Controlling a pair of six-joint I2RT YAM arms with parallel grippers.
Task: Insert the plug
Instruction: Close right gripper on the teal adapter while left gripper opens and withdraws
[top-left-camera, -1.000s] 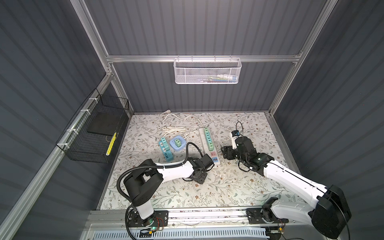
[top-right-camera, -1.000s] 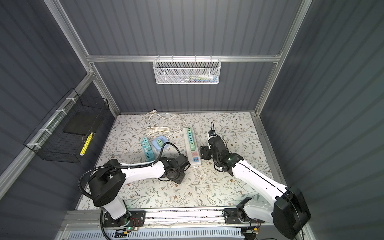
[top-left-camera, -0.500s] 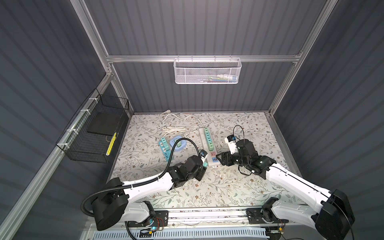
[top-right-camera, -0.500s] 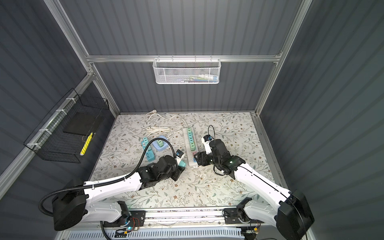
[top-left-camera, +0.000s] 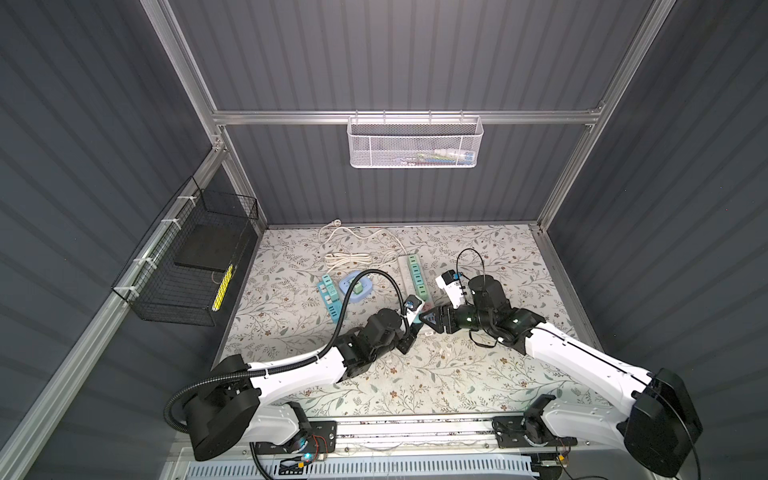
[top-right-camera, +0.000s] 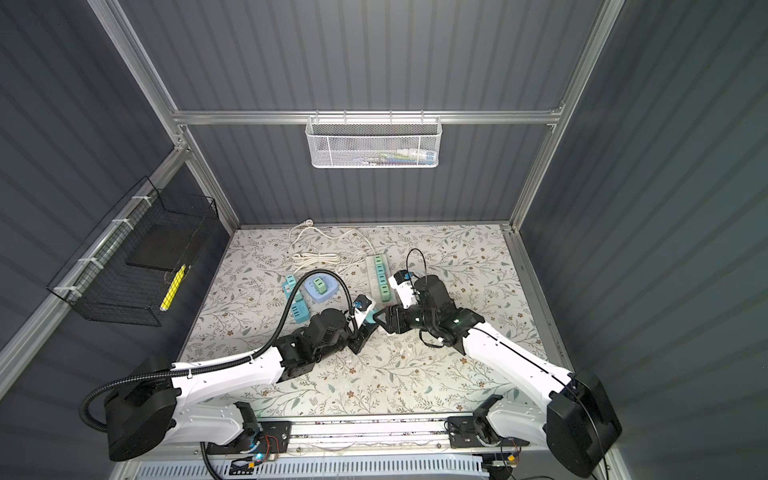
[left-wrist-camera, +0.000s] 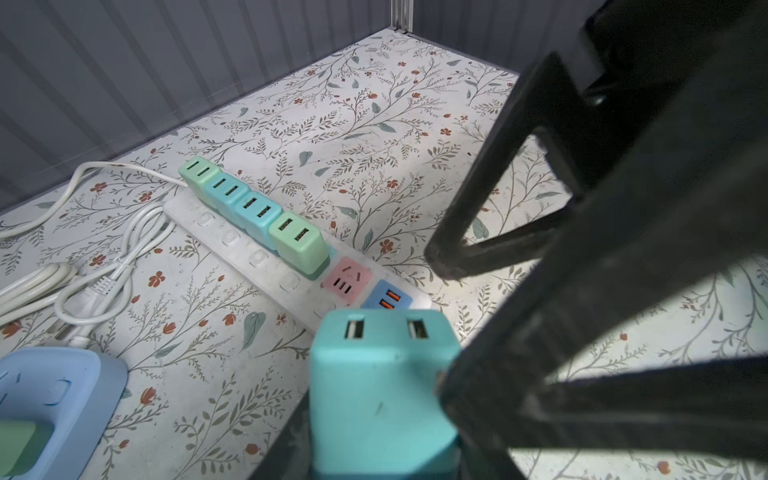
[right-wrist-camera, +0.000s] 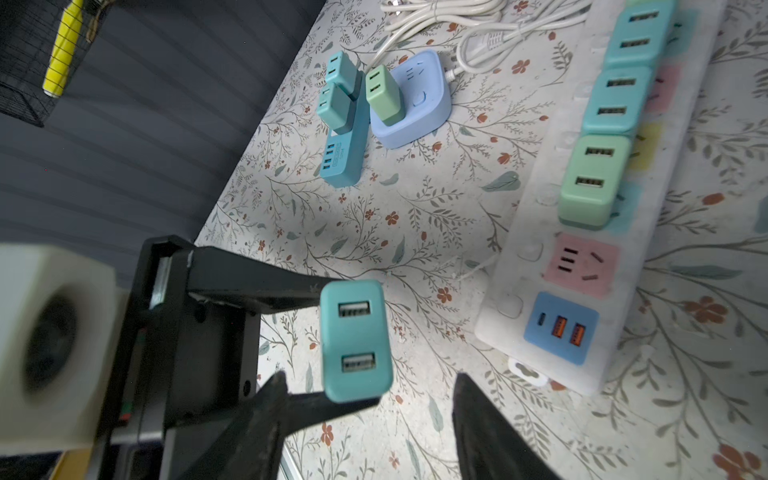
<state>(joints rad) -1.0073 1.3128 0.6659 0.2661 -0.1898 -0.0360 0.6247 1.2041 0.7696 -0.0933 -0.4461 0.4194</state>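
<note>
A teal two-port plug (right-wrist-camera: 355, 340) is held above the mat by my left gripper (right-wrist-camera: 349, 345), which is shut on it; in the left wrist view the plug (left-wrist-camera: 382, 382) fills the lower middle. My right gripper (right-wrist-camera: 368, 384) is open, its fingertips on either side of the plug's near end, not clamped on it. In both top views the two grippers meet tip to tip (top-left-camera: 420, 321) (top-right-camera: 376, 318) beside the near end of the white power strip (top-left-camera: 402, 268) (top-right-camera: 371, 270). The strip's pink socket (left-wrist-camera: 348, 277) (right-wrist-camera: 582, 264) is unoccupied, next to a row of green and teal plugs (left-wrist-camera: 249, 208).
A blue square socket block (top-left-camera: 361, 291) with a green plug and a teal strip (top-left-camera: 332, 301) lie left of the white strip. Coiled white cable (top-left-camera: 349, 257) lies behind them. A black wire basket (top-left-camera: 187, 266) hangs on the left wall, a white mesh basket (top-left-camera: 415, 141) on the back wall.
My left arm has straightened out and brought the plug up toward the strip's near end. The right gripper has moved left to meet it, and its jaws have narrowed.
</note>
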